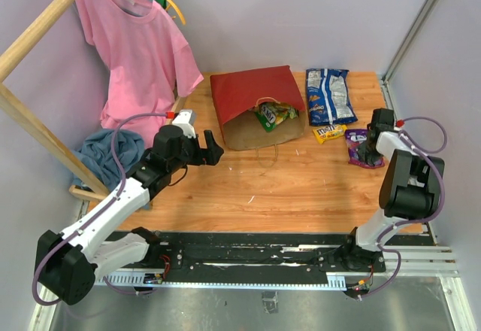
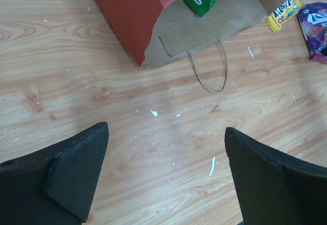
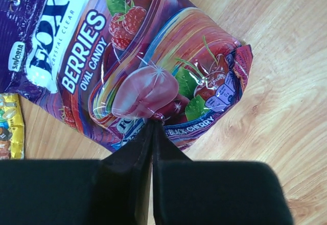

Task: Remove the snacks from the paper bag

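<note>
The purple candy bag (image 3: pixel 143 61) on the table (image 1: pixel 301 195), right of the paper bag (image 1: pixel 248 94), reads "FOX'S Berries Oval Candy". The right claw (image 3: pixel 152 125) is pressed together at its edge, and the left claw (image 2: pixel 166 128) is spread wide. The packets (image 1: pixel 274 113) in the paper bag's mouth are half-hidden.

Left tool (image 2: pixel 166 174) hovers by the paper bag's (image 1: pixel 248 94) near-left corner (fingers spread wide); right tool (image 3: pixel 153 125), well right of it, fingers pressed together.

We see the bag (image 1: pixel 248 94) lying at the table's (image 1: pixel 248 195) far side, snacks (image 1: pixel 274 113) in its mouth, three packets (image 1: pixel 329 95) to its right.
</note>
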